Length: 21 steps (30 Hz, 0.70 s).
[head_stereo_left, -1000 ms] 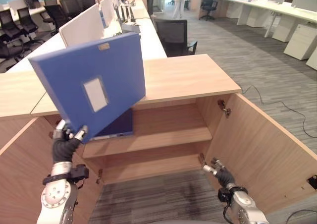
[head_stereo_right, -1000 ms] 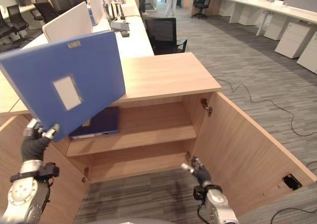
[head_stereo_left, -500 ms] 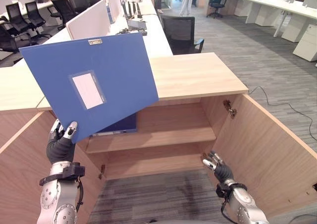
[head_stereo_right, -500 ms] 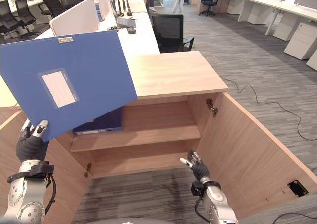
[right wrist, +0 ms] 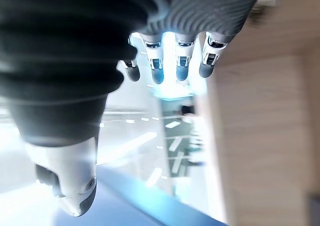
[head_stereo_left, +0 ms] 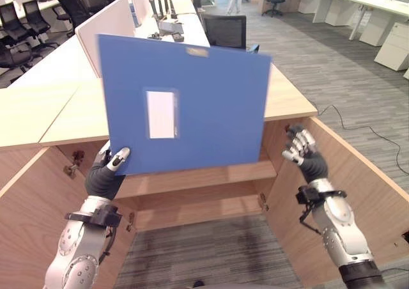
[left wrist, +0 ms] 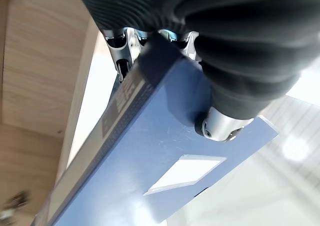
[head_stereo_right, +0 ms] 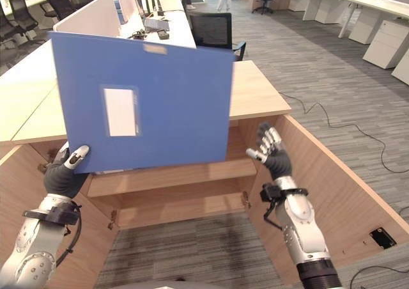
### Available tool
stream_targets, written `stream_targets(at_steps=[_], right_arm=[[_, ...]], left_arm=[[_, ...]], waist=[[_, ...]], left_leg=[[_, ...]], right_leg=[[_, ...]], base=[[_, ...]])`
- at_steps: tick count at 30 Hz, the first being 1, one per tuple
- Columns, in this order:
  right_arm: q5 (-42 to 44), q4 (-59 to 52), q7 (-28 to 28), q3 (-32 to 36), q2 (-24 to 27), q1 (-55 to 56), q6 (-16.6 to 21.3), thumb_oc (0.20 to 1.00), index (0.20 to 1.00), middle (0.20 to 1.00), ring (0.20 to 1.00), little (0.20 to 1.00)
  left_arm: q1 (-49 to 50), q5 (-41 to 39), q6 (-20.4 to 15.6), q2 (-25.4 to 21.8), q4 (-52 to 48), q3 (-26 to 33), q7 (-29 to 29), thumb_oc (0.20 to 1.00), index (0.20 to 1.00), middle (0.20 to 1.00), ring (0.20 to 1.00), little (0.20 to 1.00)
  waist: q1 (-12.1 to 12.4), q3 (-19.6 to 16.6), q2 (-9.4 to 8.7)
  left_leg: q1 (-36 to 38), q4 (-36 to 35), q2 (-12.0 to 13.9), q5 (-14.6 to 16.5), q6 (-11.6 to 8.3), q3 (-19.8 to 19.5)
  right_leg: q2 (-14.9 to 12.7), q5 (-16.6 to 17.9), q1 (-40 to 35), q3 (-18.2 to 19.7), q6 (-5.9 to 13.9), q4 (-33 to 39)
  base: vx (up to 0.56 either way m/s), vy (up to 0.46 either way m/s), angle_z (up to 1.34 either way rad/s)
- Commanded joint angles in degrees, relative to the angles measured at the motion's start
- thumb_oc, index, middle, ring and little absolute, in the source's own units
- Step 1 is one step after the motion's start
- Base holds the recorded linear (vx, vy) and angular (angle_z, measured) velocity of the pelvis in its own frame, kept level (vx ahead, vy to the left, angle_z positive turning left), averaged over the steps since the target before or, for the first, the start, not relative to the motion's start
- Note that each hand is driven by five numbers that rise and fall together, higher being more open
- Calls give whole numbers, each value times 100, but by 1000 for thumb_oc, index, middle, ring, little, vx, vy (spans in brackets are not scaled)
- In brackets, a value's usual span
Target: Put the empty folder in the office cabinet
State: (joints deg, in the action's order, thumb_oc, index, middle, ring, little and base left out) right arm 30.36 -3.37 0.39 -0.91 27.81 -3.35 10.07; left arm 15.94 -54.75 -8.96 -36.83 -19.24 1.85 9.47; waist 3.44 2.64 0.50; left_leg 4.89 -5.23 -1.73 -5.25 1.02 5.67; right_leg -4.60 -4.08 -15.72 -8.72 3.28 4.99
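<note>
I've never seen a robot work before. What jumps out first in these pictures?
A big blue folder with a white label pocket is held up in front of the open wooden cabinet, hiding most of its upper shelf. The left hand pinches the folder's lower corner, while the right hand is raised with fingers spread beside the folder's right edge, next to the open right door.

A black office chair (head_stereo_left: 227, 32) stands behind the wooden counter, beside a long white desk (head_stereo_left: 51, 65) with a white partition (head_stereo_left: 112, 23). More black chairs (head_stereo_left: 19, 27) sit far left, white desks (head_stereo_left: 358, 4) far right on grey carpet (head_stereo_left: 319, 65).
</note>
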Motion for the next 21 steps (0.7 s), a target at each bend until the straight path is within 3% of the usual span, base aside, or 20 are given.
stream_targets(at_steps=[1,5,9,17,21], right_arm=[[11,-285,-70,258,263,-634,578,1000,1000,1000,1000,1000],[-424,-580,-173,371,989,-1109,701,1000,1000,1000,1000,1000],[-1044,-745,-238,394,1552,-1400,714,1000,1000,1000,1000,1000],[-1374,-610,-315,568,2036,-1453,649,1000,1000,1000,1000,1000],[-1361,-699,-163,715,2179,-1380,629,1000,1000,1000,1000,1000]], left_arm=[[-215,-37,-241,-303,-262,176,201,200,200,200,200,200],[137,84,-216,-959,-508,398,424,200,200,200,200,200],[267,520,-312,-1318,-603,670,488,200,200,200,200,200],[395,1629,-565,-1487,-458,1366,102,200,200,200,200,200],[343,2642,-704,-1530,-348,1788,-178,200,200,200,200,200]], waist=[[26,-187,-221],[77,-210,-228],[108,-229,-241],[145,-231,-270],[163,-239,-309]], left_leg=[[337,23,156,751,-14,-395],[342,23,162,758,-19,-379],[346,23,168,770,-26,-367],[356,23,186,771,-44,-379],[343,23,191,779,-57,-382]], right_leg=[[-315,365,398,-106,231,-32],[-312,378,403,-82,263,-21],[-305,376,402,-73,279,-16],[-297,367,399,-83,281,-16],[-290,353,401,-89,278,-9]], base=[[7,1,-3],[0,0,0],[0,0,0],[0,0,0],[0,0,0]])
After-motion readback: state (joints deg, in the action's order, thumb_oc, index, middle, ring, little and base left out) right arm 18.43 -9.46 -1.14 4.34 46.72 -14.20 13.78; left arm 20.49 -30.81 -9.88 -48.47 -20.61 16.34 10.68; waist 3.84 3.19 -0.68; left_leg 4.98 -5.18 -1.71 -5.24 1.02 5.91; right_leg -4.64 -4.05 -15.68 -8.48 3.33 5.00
